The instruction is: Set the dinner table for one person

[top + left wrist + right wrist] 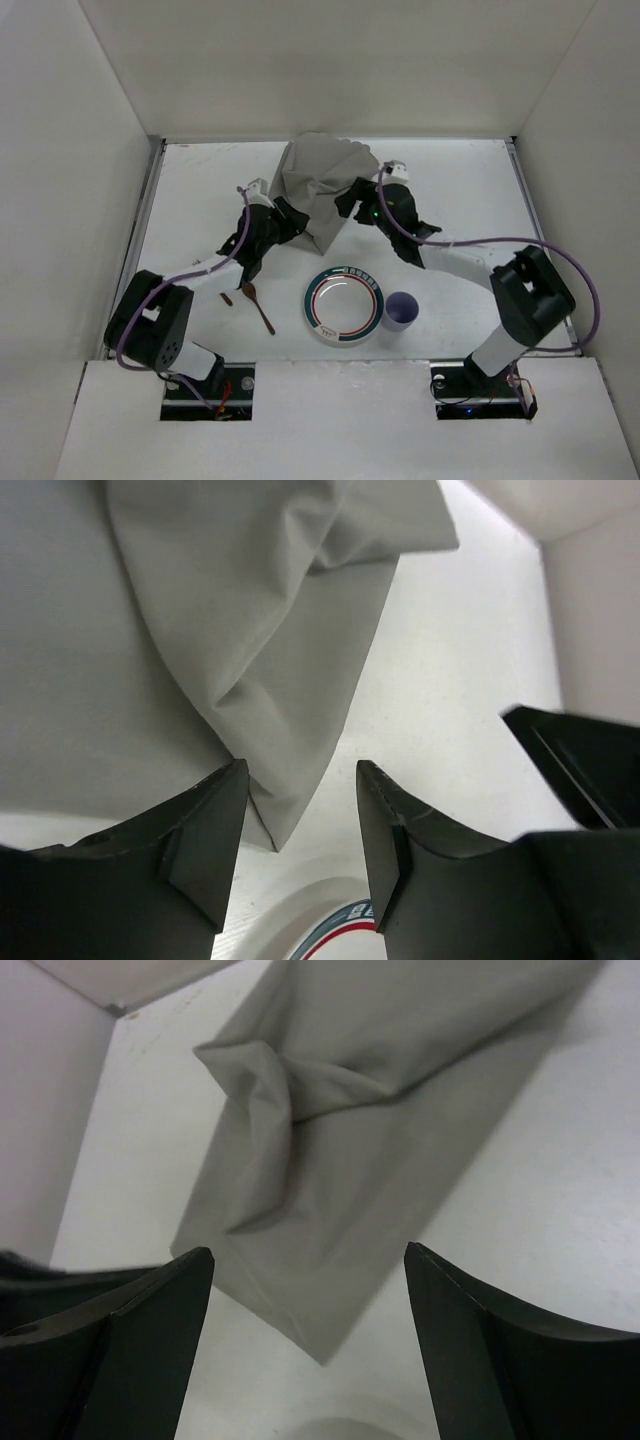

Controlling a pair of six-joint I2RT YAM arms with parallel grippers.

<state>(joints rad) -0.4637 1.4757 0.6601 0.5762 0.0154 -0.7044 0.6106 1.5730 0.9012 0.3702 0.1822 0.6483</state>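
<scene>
Placemat (pixel 200 630) between left end effector (pixel 300 850), right end effector (pixel 310 1350); both spread

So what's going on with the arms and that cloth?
Both arms reach toward the grey cloth placemat, which lies rumpled and folded on the large white tabletop. The left gripper and right gripper are open at its near edge, neither holding it. A round plate with a striped rim, a purple cup and a brown spoon sit nearer the bases.
</scene>
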